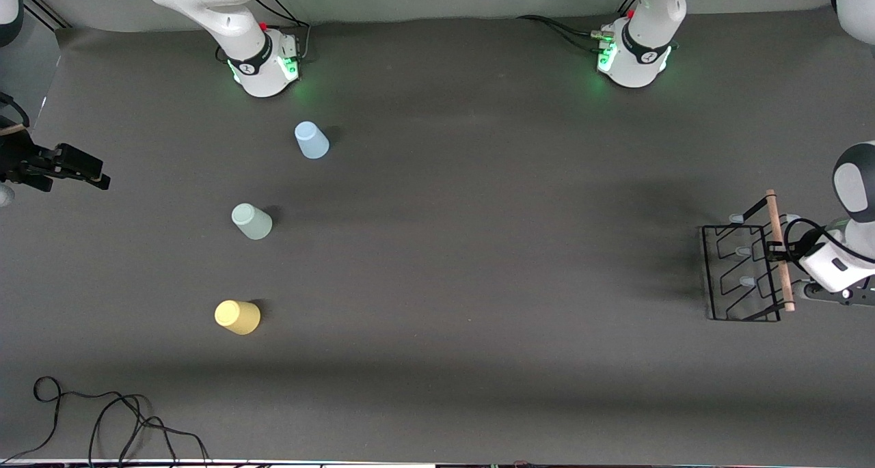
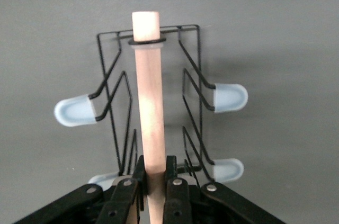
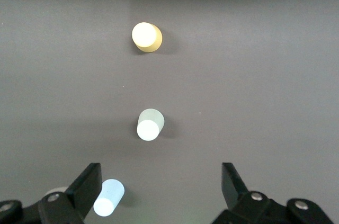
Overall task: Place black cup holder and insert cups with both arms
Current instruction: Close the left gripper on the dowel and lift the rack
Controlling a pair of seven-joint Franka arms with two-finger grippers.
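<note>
your left gripper [image 2: 153,187] is at the left arm's end of the table, its fingers [image 2: 172,173] pinched tight on the light wooden rod handle [image 1: 779,249] of the black cup holder [image 1: 742,273]. the holder hangs above the dark table [image 1: 478,249], and in the left wrist view you can see its pegs ending in pale translucent tips [image 2: 230,97] on both sides of the rod.

your right gripper [image 3: 159,187] waits over the right arm's end of the table with its fingers spread wide and nothing between them; in the front view it shows at the edge [image 1: 68,167].

the three cups stand upside down on the table toward the right arm's end, well apart from the holder. the light blue cup [image 1: 312,140] is farthest from the front camera, the pale grey-green cup [image 1: 251,221] sits between, and the yellow cup [image 1: 238,316] is nearest. a loose black cable [image 1: 102,420] lies near the front edge.

you'll find no readable brand, label or writing on the cups or the holder.
</note>
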